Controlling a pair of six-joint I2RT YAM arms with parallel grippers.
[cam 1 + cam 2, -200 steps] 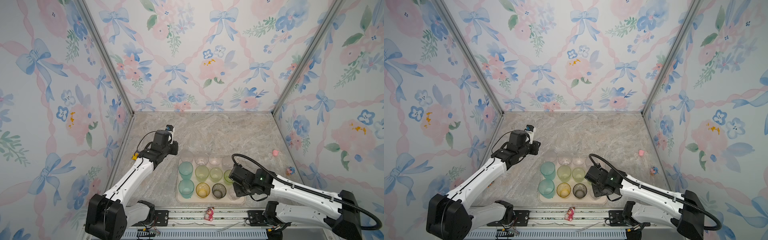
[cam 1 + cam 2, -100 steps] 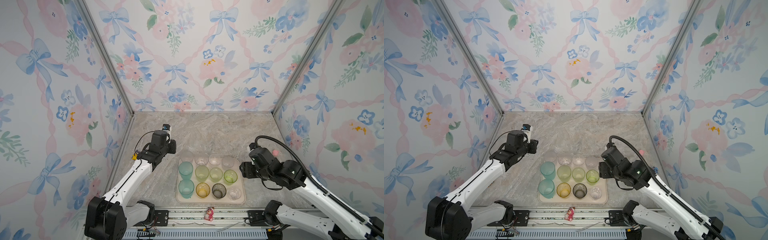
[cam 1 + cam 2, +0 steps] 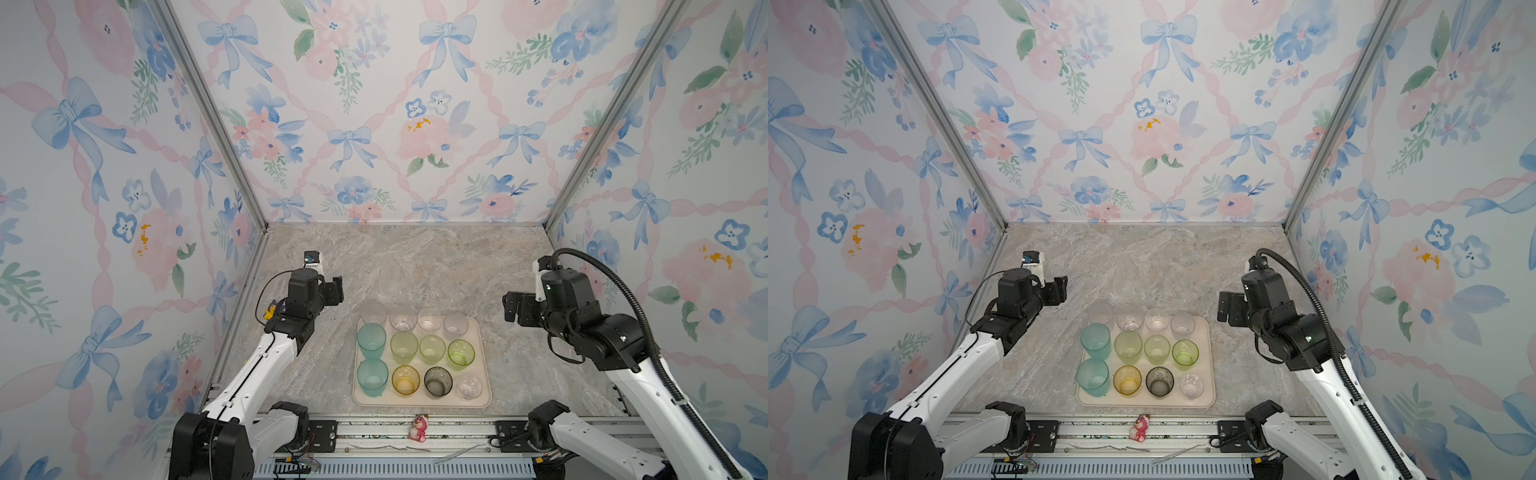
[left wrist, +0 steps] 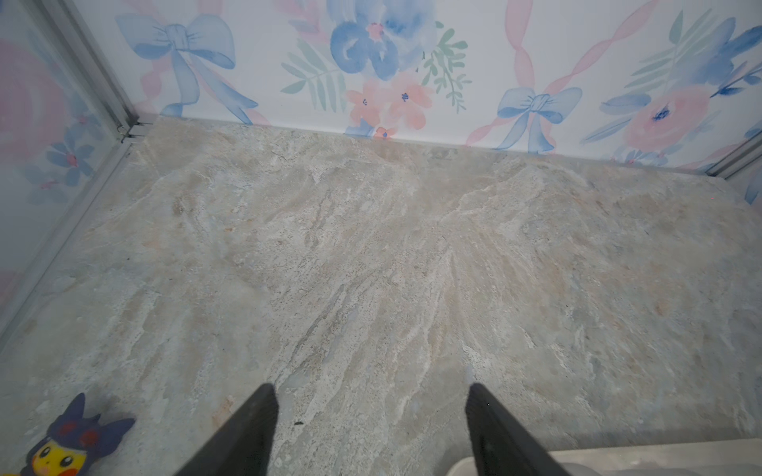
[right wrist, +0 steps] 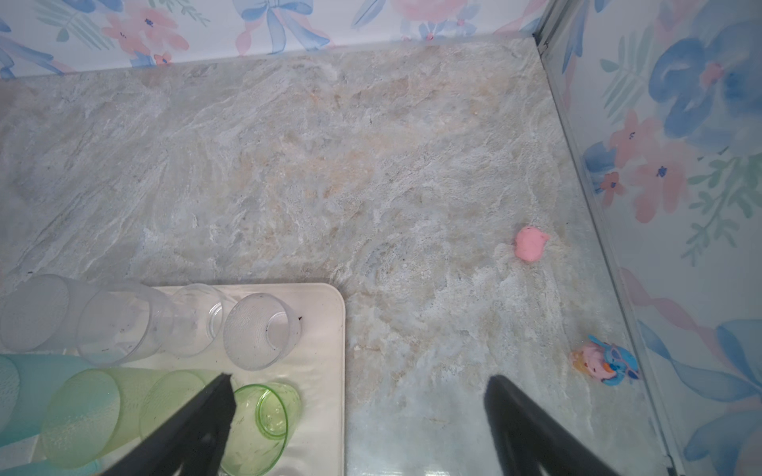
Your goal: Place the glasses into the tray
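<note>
Glasses (image 3: 404, 347): twelve upright in tray (image 3: 484, 357); far-left one on rim line, seating unclear. Clear glass (image 3: 469, 386) now uncovered at near-right corner. Right jaws withdrawn, spread wide, empty. Left jaws newly spread, empty, above worktop (image 3: 415, 270). Task likely complete.

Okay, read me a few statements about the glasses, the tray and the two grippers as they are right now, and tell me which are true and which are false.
1. The left gripper and the right gripper are both open and hold nothing. True.
2. The two teal glasses stand on the right side of the tray. False: in both top views they stand in its left column.
3. The yellow glass stands next to the grey glass in the near row. True.
4. The pink bear figurine lies in the tray. False: it stands on the front rail, outside the tray.
</note>
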